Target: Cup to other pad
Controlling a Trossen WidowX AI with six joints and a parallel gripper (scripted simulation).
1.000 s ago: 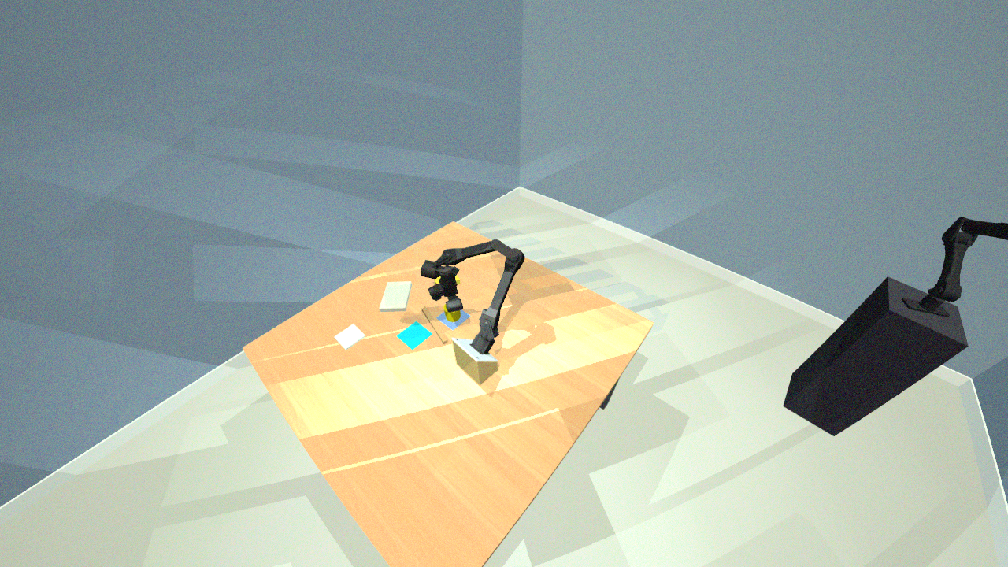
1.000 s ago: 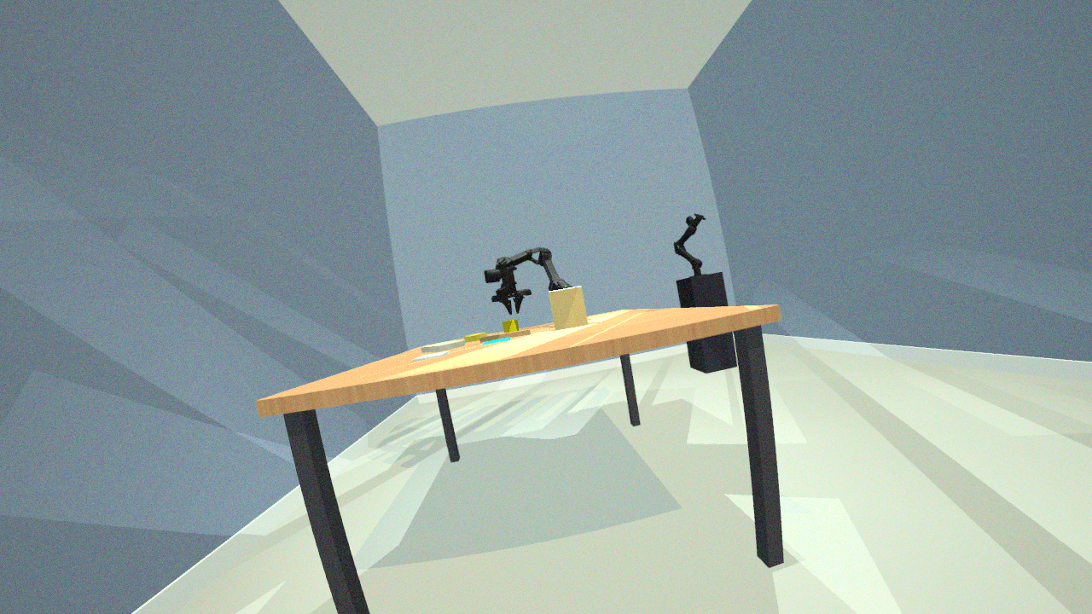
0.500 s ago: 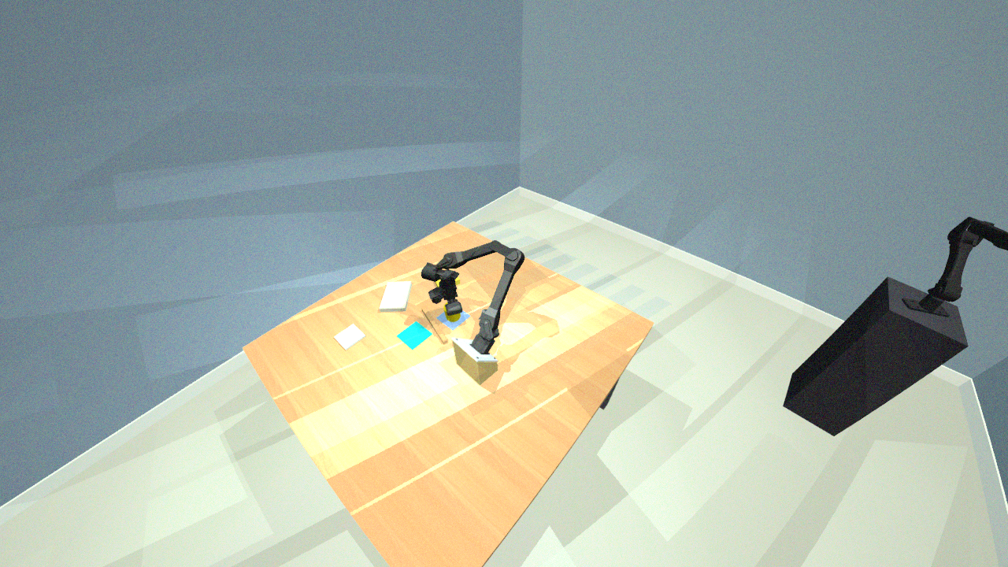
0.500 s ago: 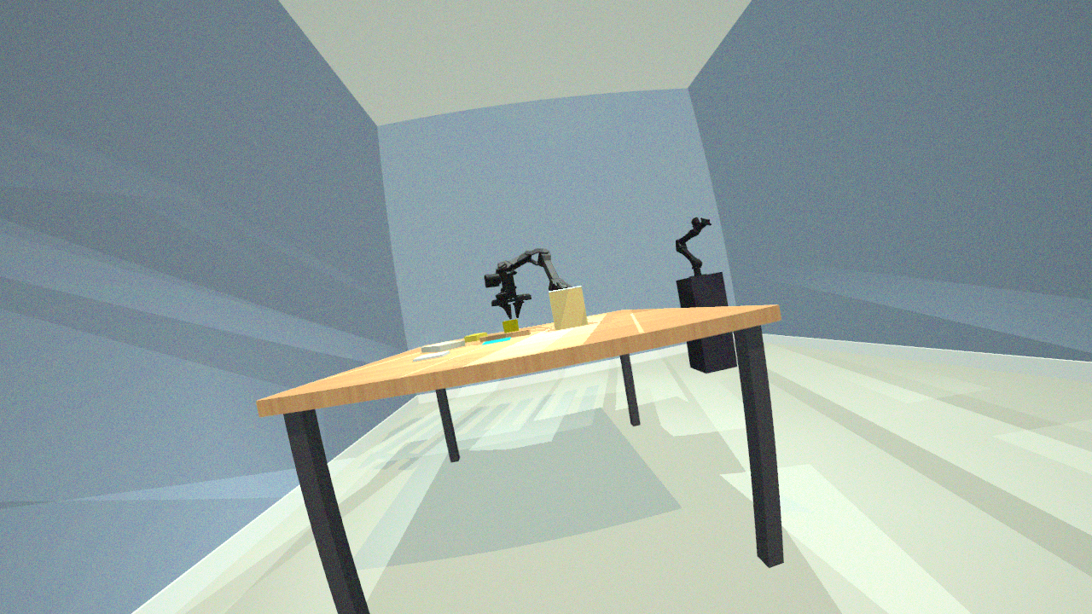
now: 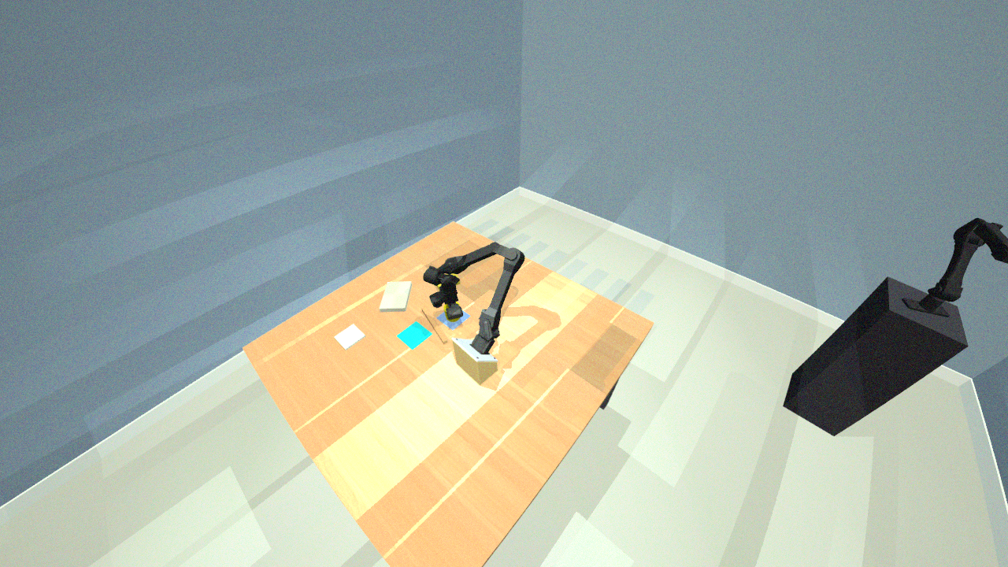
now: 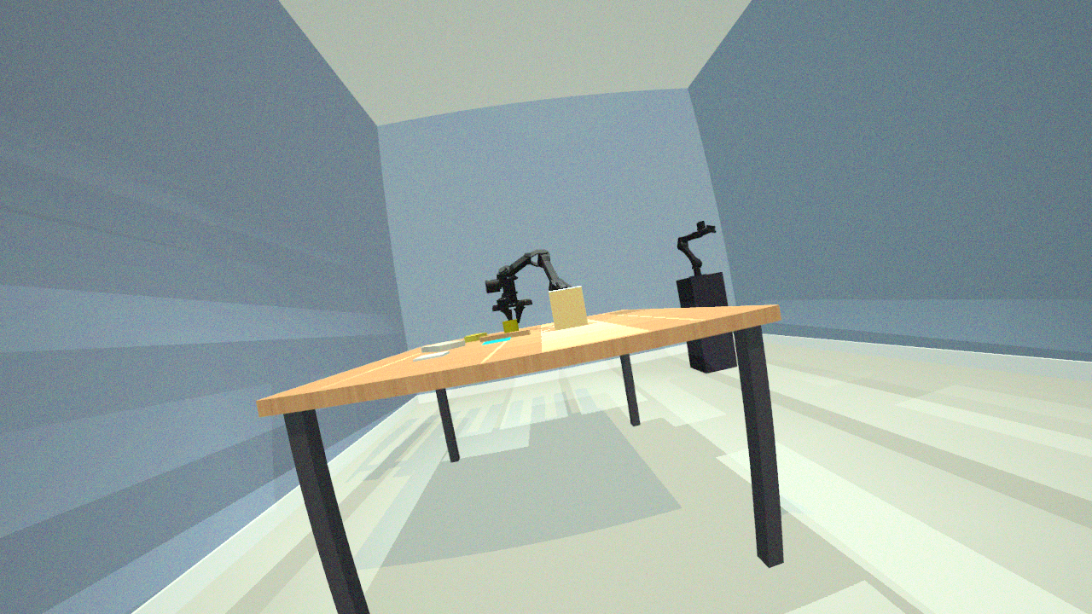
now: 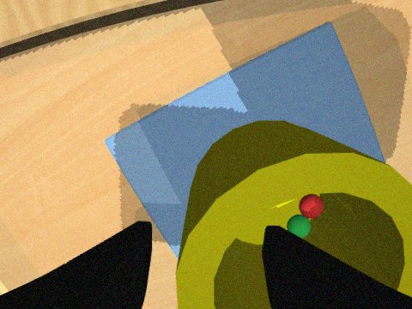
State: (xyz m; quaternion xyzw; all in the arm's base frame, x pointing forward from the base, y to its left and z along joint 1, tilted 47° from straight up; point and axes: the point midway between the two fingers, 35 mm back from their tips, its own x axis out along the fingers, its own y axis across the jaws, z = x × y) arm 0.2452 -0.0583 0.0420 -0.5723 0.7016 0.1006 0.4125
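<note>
The yellow cup (image 5: 451, 320) (image 6: 509, 326) (image 7: 240, 148) stands upright on the blue pad (image 5: 463, 316) (image 7: 279, 86). A red marble (image 7: 311, 206) and a green marble (image 7: 299, 226) show inside it; the rest of its inside is partly hidden. My gripper (image 5: 452, 310) (image 6: 514, 319) (image 7: 208, 239) points down at the cup, partly open. In the wrist view its left finger is outside the cup wall and its right finger is over the cup's opening, with the near wall between them; nothing is clamped. The cyan pad (image 5: 414, 335) (image 6: 496, 341) lies bare beyond a wooden strip.
The low wooden strip (image 5: 434, 327) (image 6: 503, 335) lies between the two pads. A pale flat box (image 5: 396, 296) (image 6: 443, 346), a white square (image 5: 349, 336) (image 6: 432, 356) and a yellow block (image 6: 474, 336) are nearby. My arm stands on a beige block (image 5: 476, 363) (image 6: 568, 307).
</note>
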